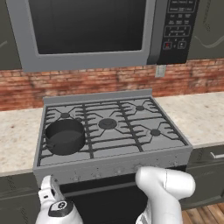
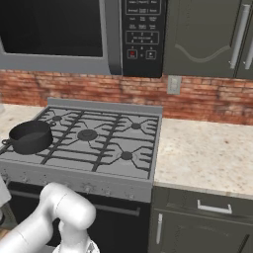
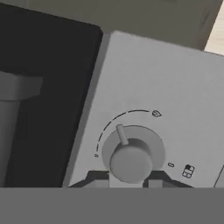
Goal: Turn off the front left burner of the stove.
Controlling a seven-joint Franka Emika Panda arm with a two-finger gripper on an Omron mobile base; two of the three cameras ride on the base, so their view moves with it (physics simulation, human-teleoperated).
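Note:
The grey steel stove [image 1: 114,154] stands under the microwave, its knob row along the front panel. A dark pot [image 1: 64,136] sits on the front left grate and hides the front left burner; the same pot [image 2: 30,136] shows at the stove's left edge. My gripper [image 1: 49,178] is at the left end of the knob row. In the hand view a grey round knob [image 3: 130,159] fills the lower middle, its pointer angled up and slightly left. My gripper [image 3: 130,180] has one dark fingertip [image 3: 97,179] pressed on each side of the knob, shut on it.
The dark oven door [image 3: 39,100] lies left of the knob panel. Stone counters [image 2: 207,153] flank the stove, with dark cabinets [image 2: 207,222] below. A grey microwave [image 1: 87,30] with a keypad hangs above, in front of a brick wall.

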